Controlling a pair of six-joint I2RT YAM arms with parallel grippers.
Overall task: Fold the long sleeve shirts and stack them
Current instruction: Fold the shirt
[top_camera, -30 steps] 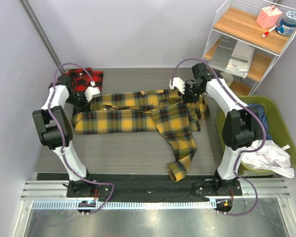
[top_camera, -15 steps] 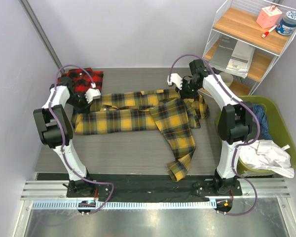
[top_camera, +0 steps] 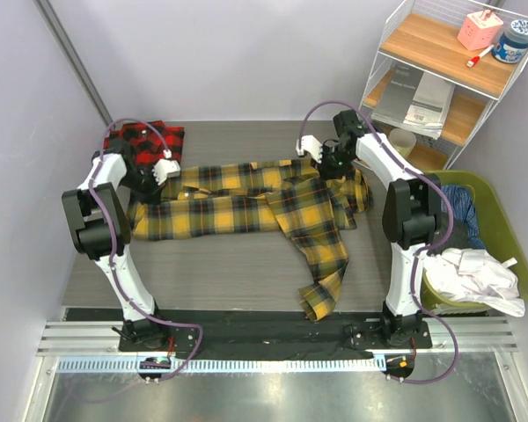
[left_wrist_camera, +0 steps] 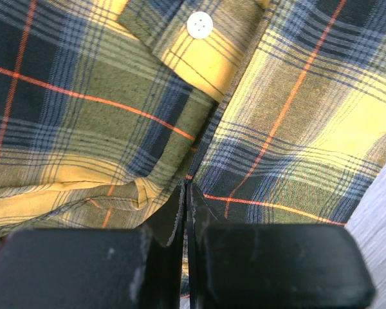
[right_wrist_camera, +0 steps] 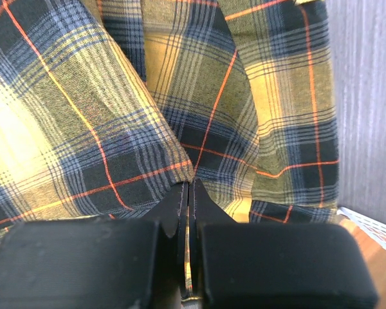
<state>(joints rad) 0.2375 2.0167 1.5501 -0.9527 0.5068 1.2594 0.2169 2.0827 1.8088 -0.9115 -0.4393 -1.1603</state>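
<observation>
Left pincer [left_wrist_camera: 185,187], right pincer [right_wrist_camera: 188,187] both pinched shut on yellow shirt [top_camera: 238,211]; red shirt [top_camera: 145,141] far-left; shelf [top_camera: 440,79], green bin [top_camera: 502,237] right.

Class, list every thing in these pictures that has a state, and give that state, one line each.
yellow shirt: partly folded, one sleeve trailing toward the near edge.
red shirt: folded, at the far left.
left gripper: shut on yellow shirt.
right gripper: shut on yellow shirt.
bin: holds crumpled clothes.
</observation>
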